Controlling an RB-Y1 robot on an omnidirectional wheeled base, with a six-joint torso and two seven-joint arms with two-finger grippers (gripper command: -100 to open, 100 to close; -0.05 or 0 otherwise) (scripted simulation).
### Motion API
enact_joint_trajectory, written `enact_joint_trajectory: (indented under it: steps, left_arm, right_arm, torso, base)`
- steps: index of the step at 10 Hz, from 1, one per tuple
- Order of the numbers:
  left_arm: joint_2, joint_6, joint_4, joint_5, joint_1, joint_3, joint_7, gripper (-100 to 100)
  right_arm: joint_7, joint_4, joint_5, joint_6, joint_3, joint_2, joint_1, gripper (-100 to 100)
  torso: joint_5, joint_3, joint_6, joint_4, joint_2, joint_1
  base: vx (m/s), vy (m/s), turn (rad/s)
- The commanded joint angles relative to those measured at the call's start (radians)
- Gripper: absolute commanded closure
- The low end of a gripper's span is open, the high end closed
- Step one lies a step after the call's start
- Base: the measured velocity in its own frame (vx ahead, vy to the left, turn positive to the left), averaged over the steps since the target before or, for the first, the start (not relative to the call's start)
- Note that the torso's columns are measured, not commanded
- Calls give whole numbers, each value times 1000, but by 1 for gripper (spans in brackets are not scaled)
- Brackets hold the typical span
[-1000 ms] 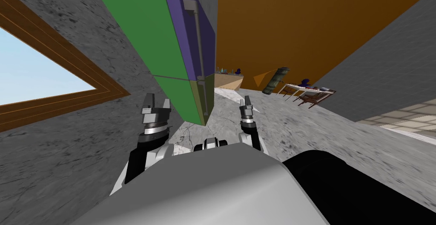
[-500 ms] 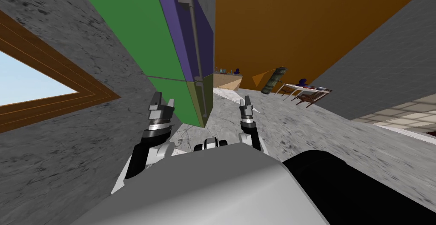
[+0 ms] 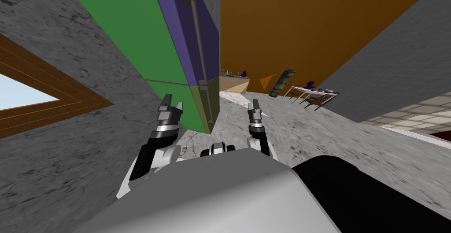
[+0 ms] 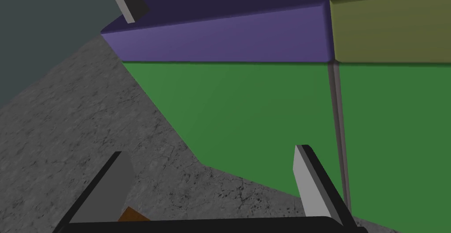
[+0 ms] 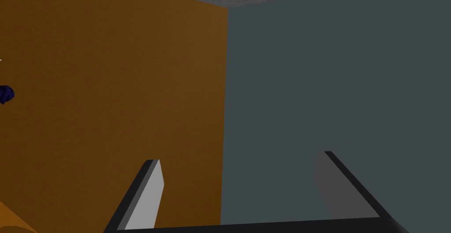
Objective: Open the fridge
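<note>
The left gripper (image 4: 210, 155) faces the fridge (image 4: 264, 111) on its green side, jaws wide apart and touching nothing. The right gripper (image 5: 240, 157) has its jaws equally wide and empty.

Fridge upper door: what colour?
Upper door is purple; lower door is olive. Shows best in the left wrist view.

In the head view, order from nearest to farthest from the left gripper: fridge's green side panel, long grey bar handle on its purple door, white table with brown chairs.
1. Green side panel, beside the left gripper.
2. Long grey bar handle, on the purple door's front.
3. White table with brown chairs, far right.
</note>
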Motion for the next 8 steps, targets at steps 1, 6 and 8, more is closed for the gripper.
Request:
enact_joint_trajectory:
  steps: [1,6,8]
  left_arm:
    - [-1,75,-10,-4,-19,-4,6,-100]
    - [0,206,-19,-12,-56,-11,18,-100]
    - [2,264,-22,-15,-73,-15,23,-100]
  right_arm:
    - [0,0,0,0,0,0,0,0]
    - [0,0,0,0,0,0,0,0]
    - [0,0,0,0,0,0,0,0]
  torso:
    - [0,0,0,0,0,0]
    - [0,0,0,0,1,0]
    - [0,1,0,0,1,0]
  base:
    - [86,-11,-40]
    - [76,-3,-44]
    - [78,-8,-38]
